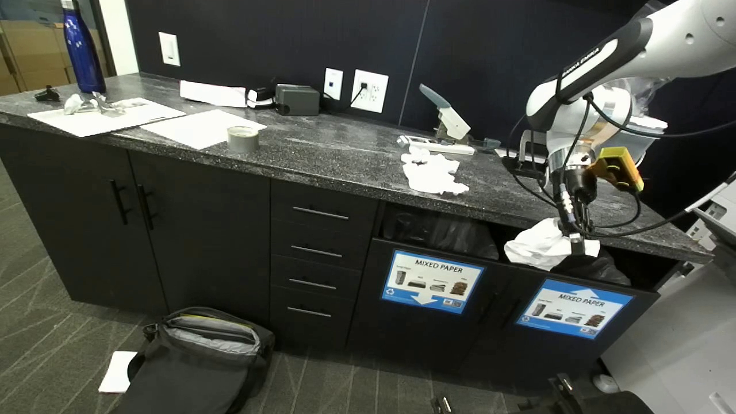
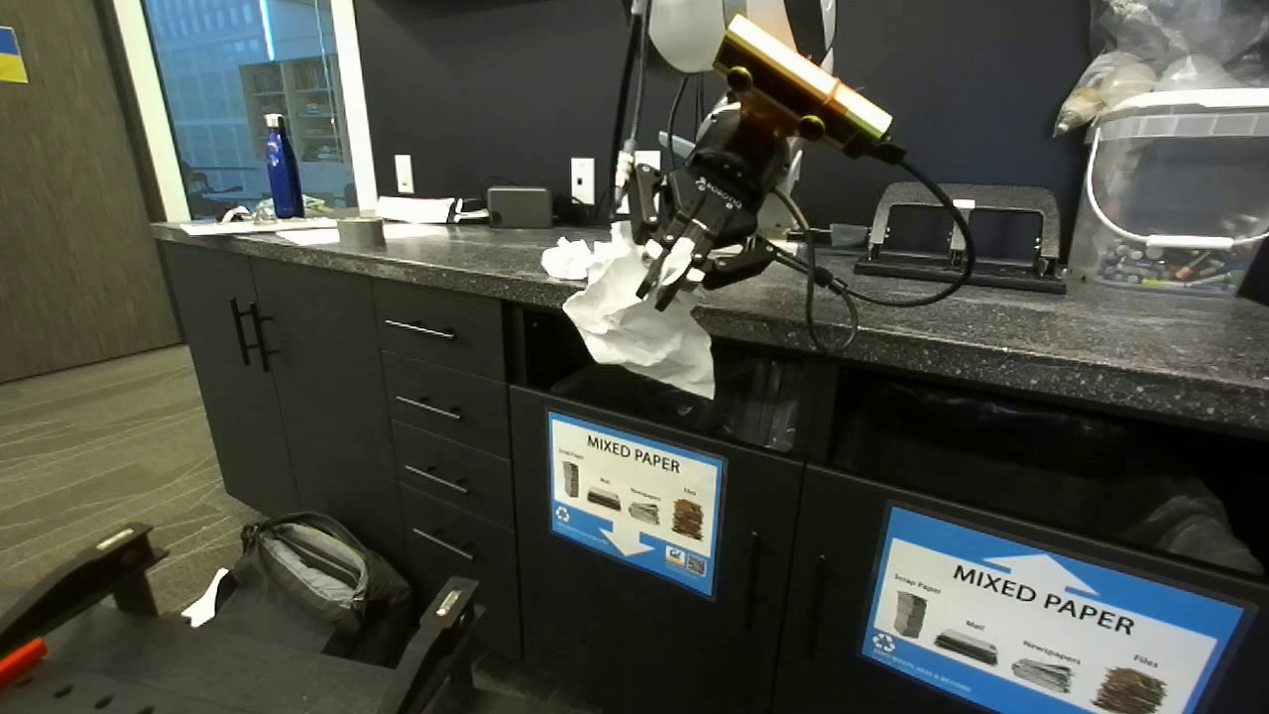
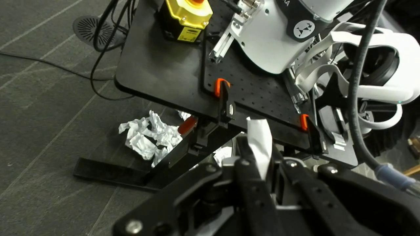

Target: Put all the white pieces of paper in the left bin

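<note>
My gripper (image 2: 656, 294) is shut on a crumpled white piece of paper (image 2: 634, 332), which hangs below the fingers and also shows in an exterior view (image 1: 540, 246). A folded bit of this paper (image 3: 261, 141) sticks up between the fingers in the wrist view. The left bin (image 1: 414, 336) is pulled partly out, its dark liner showing under the counter. The paper appears before the left opening in an exterior view but before the right one from elsewhere; its exact depth is unclear. More crumpled white paper (image 1: 431, 172) lies on the counter above the left bin.
The right bin (image 2: 843, 595) stands beside it. On the counter (image 1: 339, 155) are a hole punch (image 2: 962, 233), a stapler (image 1: 451, 123), tape (image 1: 242, 140) and flat sheets (image 1: 204, 127). The wrist view shows crumpled paper (image 3: 141, 137) on the floor by the robot's stand. A bag (image 1: 201, 356) lies ahead.
</note>
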`<action>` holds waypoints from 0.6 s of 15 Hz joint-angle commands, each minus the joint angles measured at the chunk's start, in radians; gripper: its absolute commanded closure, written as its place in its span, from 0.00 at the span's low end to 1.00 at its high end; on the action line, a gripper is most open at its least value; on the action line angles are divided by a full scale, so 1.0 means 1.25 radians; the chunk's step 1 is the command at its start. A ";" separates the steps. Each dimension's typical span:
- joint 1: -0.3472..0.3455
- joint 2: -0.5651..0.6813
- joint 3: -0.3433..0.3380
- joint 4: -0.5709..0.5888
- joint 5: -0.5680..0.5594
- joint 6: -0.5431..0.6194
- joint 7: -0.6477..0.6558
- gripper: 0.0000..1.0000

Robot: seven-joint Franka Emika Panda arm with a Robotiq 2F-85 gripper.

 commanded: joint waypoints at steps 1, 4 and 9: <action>0.013 -0.132 0.003 -0.197 -0.006 0.092 -0.005 0.87; 0.029 -0.196 -0.003 -0.309 -0.012 0.207 0.012 0.87; 0.061 -0.250 -0.001 -0.453 0.001 0.496 0.049 0.87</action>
